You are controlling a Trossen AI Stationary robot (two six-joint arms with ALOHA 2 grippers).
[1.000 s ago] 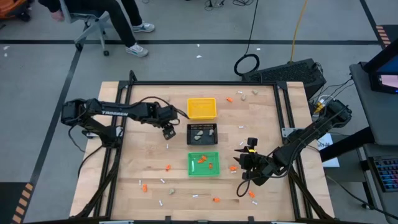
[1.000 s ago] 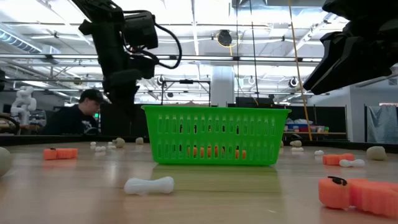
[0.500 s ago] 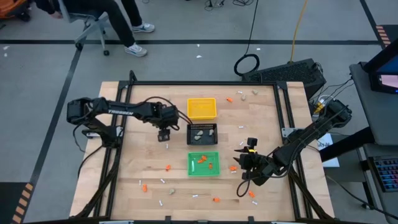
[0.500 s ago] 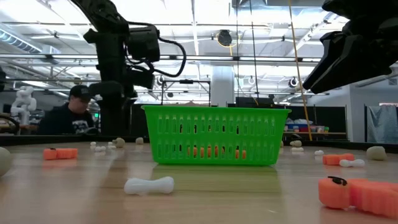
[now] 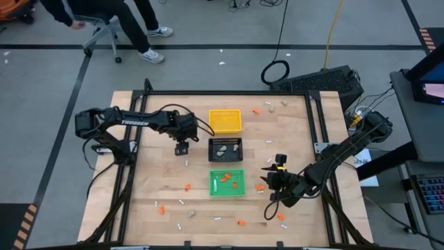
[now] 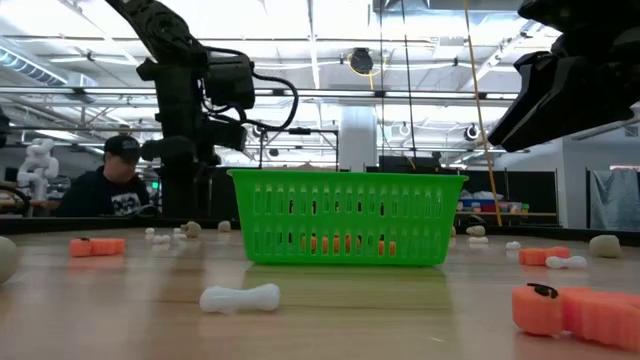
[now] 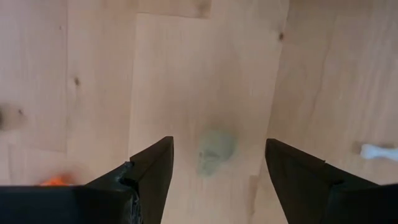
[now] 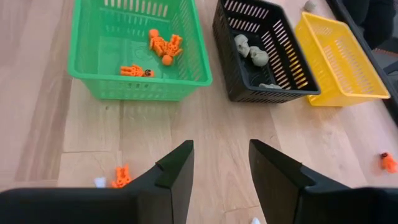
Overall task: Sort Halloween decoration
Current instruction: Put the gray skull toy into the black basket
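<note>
Orange bits (image 8: pixel 159 46) in green tray (image 8: pixel 93 74), beige-grey lumps (image 8: pixel 250 50) — black tray (image 8: pixel 273 92)

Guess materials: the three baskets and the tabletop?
Green basket, black basket, yellow basket: likely moulded plastic, with uniform colour, slotted walls and a slight sheen. Tabletop: looks like wood, light planks with visible grain and knots, matte finish; could be laminate.

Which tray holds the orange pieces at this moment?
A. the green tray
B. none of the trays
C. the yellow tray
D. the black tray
A: in the right wrist view the orange pieces lie inside the green tray, while the black tray holds beige-grey lumps and the yellow tray shows nothing inside.
</note>
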